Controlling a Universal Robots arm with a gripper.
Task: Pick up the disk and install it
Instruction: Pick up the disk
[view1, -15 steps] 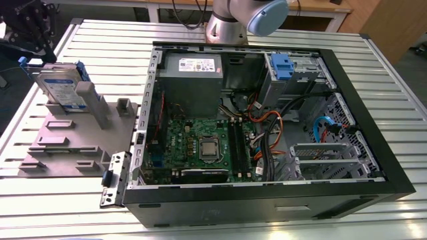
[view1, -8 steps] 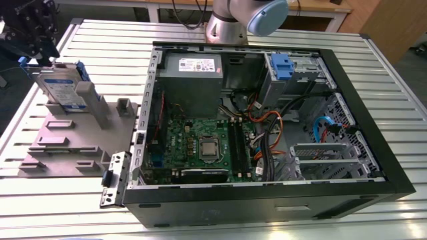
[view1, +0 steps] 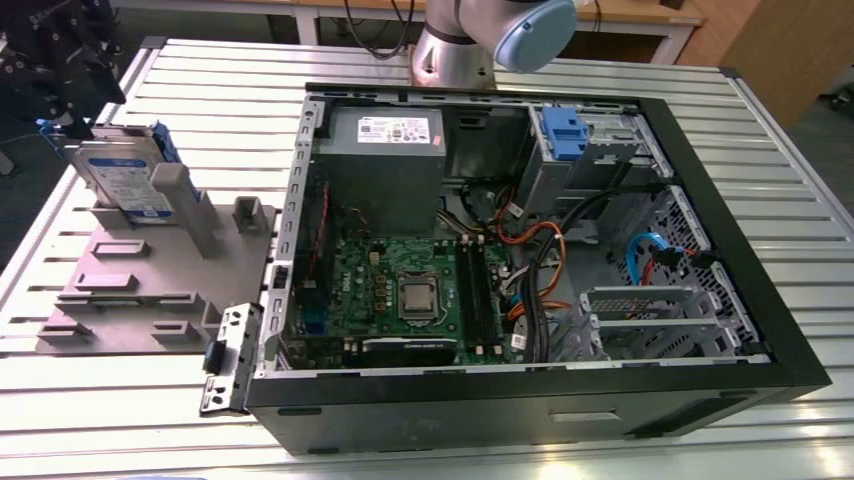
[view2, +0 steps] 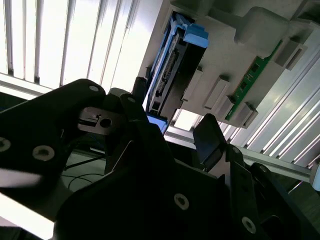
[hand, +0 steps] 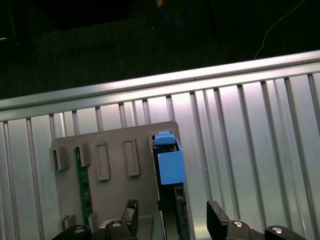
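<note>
A robotics lab or electronics workshop — a slatted aluminium table carries an opened computer case with its motherboard bare, and at nine o'clock of it in the exterior view a grey fixture plate. At twelve o'clock stands the arm's base, with wooden benches and hanging cables behind.

The disk stands on edge in a grey holder beside the open computer case.
</note>
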